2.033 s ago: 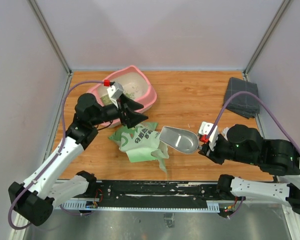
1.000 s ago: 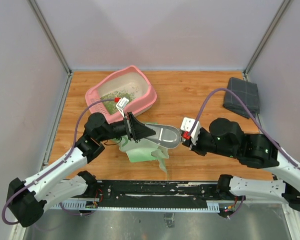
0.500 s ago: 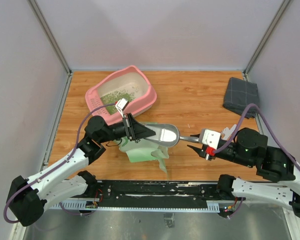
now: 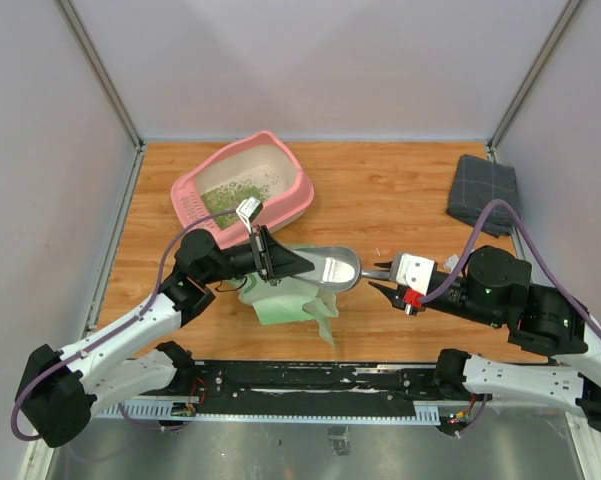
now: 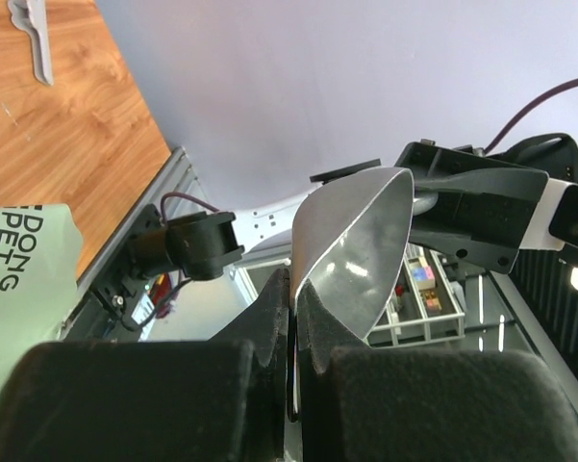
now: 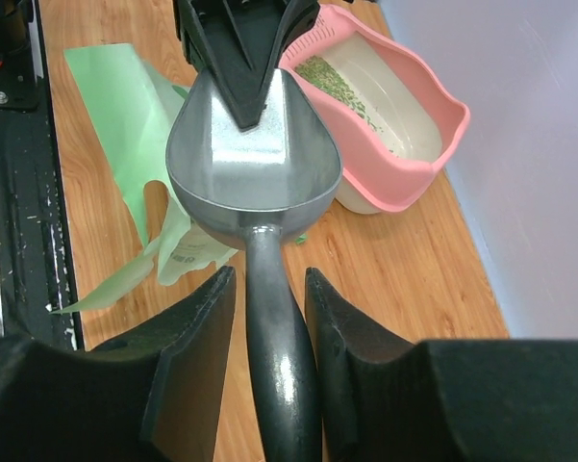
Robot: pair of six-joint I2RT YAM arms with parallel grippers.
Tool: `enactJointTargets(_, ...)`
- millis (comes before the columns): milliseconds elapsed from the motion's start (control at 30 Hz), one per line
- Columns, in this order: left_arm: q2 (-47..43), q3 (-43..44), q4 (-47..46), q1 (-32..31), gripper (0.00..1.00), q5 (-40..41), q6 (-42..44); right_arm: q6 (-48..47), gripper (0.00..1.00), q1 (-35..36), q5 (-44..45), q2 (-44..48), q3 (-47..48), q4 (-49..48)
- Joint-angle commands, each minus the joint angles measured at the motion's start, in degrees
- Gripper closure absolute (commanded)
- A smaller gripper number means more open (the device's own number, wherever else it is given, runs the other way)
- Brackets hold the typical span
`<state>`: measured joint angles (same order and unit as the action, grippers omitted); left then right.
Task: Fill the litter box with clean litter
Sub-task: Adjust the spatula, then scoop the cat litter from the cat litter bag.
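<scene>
The left gripper (image 4: 302, 266) is pinching the front lip of the metal scoop (image 4: 335, 268), and its wrist camera is showing what the overhead cannot: both pads clamping tight on that thin edge. The right gripper (image 4: 377, 277) is straddling the scoop's handle, and its own camera is revealing slim gaps on both sides, so the jaws are standing apart without gripping. The scoop is hanging over the light green bag (image 4: 280, 300). Only the overhead is catching the grey folded cloth (image 4: 483, 193) at far right. The clean litter (image 4: 225, 195) is lying inside the pink litter box (image 4: 300, 185), far left on the table (image 4: 380, 190).
</scene>
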<state>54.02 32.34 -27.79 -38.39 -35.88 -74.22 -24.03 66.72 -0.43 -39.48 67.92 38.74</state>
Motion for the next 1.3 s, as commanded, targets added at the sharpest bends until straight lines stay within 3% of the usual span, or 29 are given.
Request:
enactJointTargets(0,-0.14,0.45,-3.12,-0.19,1.00,-0.67,-1.63,-1.02,0.65,-0.01,-0.28,-1.26,1.74,0.23)
enactJointTargets(100,0.26,0.53,-3.10,-0.19,1.00,-0.68,-1.79,-1.06,0.72,-0.01,0.51,-2.44,2.50,1.51)
enactJointTargets(167,0.46,0.49,-3.15,-0.19,1.00,-0.62,-1.90,-1.14,0.93,-0.01,0.16,-2.81,2.91,1.78)
enactJointTargets(200,0.36,0.47,-2.88,-0.19,0.99,-0.48,-1.88,-0.85,0.98,0.07,-0.04,-2.81,3.07,1.93)
enactJointTargets(233,0.12,0.56,-1.41,-0.15,0.91,0.37,-1.35,-0.54,0.99,0.07,-0.19,-2.73,3.05,1.93)
enactJointTargets(333,-2.07,2.50,6.18,-0.19,0.55,4.32,4.28,1.79,0.99,0.08,1.71,-2.25,2.12,2.39)
enactJointTargets(433,-5.08,8.19,19.28,-0.19,0.45,10.98,17.61,5.99,0.99,0.06,2.69,-1.11,0.20,6.02)
enactJointTargets(567,-7.07,18.06,39.29,-0.57,0.45,20.09,38.81,8.71,0.99,0.05,-0.73,0.41,-0.73,14.49)
enactJointTargets(700,-6.24,22.45,47.03,-3.88,0.48,23.17,49.45,8.38,0.99,0.05,1.57,-0.81,2.46,22.69)
enactJointTargets(967,0.19,32.20,61.15,-21.35,0.48,38.19,60.92,5.99,0.99,0.08,-0.18,-3.08,1.60,21.65)
enactJointTargets(1267,-2.77,31.69,68.01,-24.32,0.45,38.08,66.75,0.60,0.99,0.07,7.69,-7.23,0.94,15.00)
